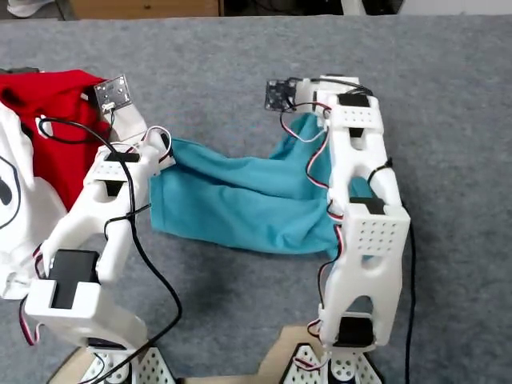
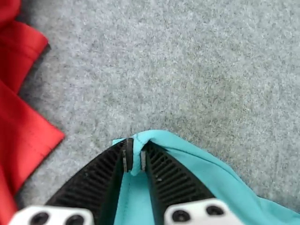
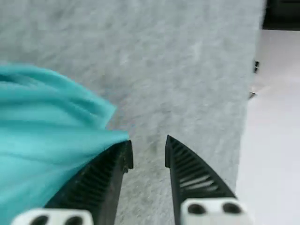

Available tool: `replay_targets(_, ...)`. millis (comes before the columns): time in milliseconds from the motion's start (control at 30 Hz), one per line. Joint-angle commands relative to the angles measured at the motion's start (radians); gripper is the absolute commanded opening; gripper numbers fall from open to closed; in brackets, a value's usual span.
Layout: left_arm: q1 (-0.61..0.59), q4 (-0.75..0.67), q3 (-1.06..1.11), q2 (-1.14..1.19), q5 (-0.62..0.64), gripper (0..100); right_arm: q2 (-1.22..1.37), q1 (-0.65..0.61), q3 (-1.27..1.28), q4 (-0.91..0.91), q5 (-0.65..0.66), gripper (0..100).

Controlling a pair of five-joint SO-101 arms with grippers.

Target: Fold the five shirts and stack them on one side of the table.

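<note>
A teal shirt (image 1: 240, 200) lies crumpled in the middle of the grey table, stretched between both arms. My left gripper (image 2: 133, 157) is shut on a pinched corner of the teal shirt (image 2: 187, 173), at the cloth's left end in the high view. My right gripper (image 3: 147, 150) hangs open just above the table; teal cloth (image 3: 51, 126) drapes against the outside of one finger (image 3: 115, 164) and nothing sits between the two. In the high view the right gripper is under the right arm (image 1: 352, 152) at the shirt's far right corner.
A red shirt (image 1: 52, 120) and a white printed shirt (image 1: 16, 200) lie piled at the table's left edge; the red shirt (image 2: 18, 108) is close beside my left gripper. Bare grey table (image 1: 448, 104) stretches to the right and far side.
</note>
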Motion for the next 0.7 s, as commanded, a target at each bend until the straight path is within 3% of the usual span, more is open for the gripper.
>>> replay_targets(0, 0.006, -0.015, -0.040, -0.007, -0.008, 2, 0.002, -0.019, -0.047, -0.107, -0.126, 13.6)
replay_targets(133, 0.006, -0.015, -0.040, -0.007, -0.008, 2, 0.018, 0.022, -0.090, -0.055, -0.187, 13.6)
replay_targets(367, 0.006, -0.014, -0.040, -0.007, -0.008, 2, -0.096, 0.087, -0.188, 0.430, -0.184, 13.5)
replay_targets(667, 0.006, -0.012, -0.038, -0.007, -0.008, 2, -0.093, 0.113, -0.084, 0.707, -0.157, 13.4)
